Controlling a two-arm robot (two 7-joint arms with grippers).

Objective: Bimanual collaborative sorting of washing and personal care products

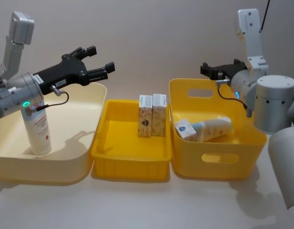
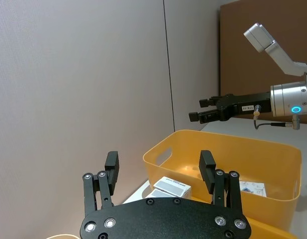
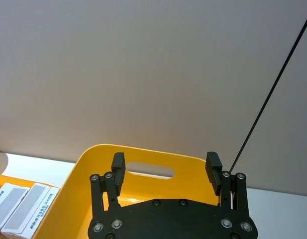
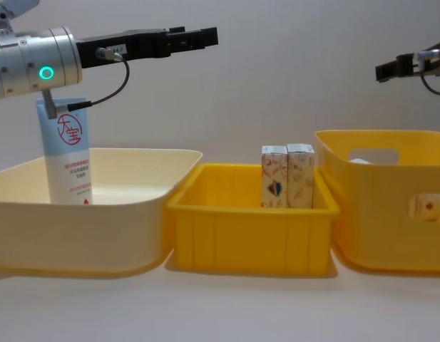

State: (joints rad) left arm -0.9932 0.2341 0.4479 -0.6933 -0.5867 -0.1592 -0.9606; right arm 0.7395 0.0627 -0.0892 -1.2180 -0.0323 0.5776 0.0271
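Currently, the left gripper is raised above the cream bin, its jaws spread and empty, pointing toward 2 o'clock in the head view. A squeeze tube with a red circle logo stands upright inside the cream bin, at 9 o'clock from the centre bin. Two small cartons stand upright, side by side and touching, against the 3 o'clock wall of the centre yellow bin. The right gripper is held above the far rim of the tall yellow bin, jaws spread and empty. Inside that bin, a second tube lies on its side at about 3 o'clock, with another small carton lying just beside it. All three bins rest on the bench.
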